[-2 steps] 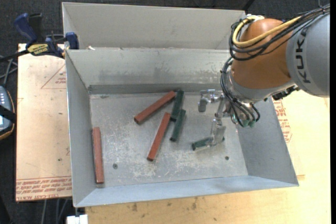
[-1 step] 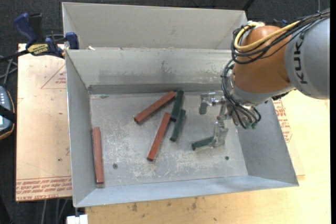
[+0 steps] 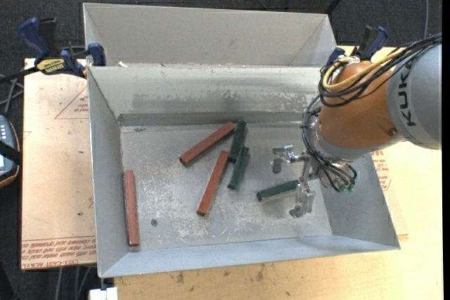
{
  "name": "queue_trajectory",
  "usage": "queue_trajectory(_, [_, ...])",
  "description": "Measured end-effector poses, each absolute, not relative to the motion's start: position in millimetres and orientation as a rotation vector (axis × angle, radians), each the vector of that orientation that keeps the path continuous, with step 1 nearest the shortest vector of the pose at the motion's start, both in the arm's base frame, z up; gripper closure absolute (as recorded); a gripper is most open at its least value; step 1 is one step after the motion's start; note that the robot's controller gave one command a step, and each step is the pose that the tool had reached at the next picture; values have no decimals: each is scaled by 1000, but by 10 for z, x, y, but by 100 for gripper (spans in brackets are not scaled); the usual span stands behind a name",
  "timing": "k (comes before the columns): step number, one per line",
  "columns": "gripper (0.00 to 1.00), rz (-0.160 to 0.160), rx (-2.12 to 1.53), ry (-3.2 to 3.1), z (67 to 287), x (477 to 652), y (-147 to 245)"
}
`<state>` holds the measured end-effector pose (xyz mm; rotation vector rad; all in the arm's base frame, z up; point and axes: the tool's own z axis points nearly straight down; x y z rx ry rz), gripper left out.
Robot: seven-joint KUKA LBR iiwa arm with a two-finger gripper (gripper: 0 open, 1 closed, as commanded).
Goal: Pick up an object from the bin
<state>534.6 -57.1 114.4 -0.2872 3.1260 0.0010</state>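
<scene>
The front wall of the grey bin (image 3: 211,256) is closest to me, and just behind it, on the left, lies a red-brown stick (image 3: 131,209). Over on the right the claw (image 3: 290,183) is down near the bin floor, its two fingers spread wide and squeezing nothing. A short dark green stick (image 3: 276,191) lies flat between them. So nothing is lifted yet, I think. The claw has to close on that stick and raise it. Two more red-brown sticks (image 3: 207,144) and a dark green pair (image 3: 239,158) lie in the middle.
</scene>
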Motion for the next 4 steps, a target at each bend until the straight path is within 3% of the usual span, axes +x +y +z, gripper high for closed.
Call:
queue_trajectory(1, [0, -1, -294, 3131, 1013, 5307, -632])
queue_trajectory(2, [100, 2, -278, 3129, 700, 5164, -585])
queue_trajectory(3, [100, 2, -279, 3129, 700, 5165, -585])
queue_trajectory(4, [100, 1, -326, 3121, 2046, 5276, -283])
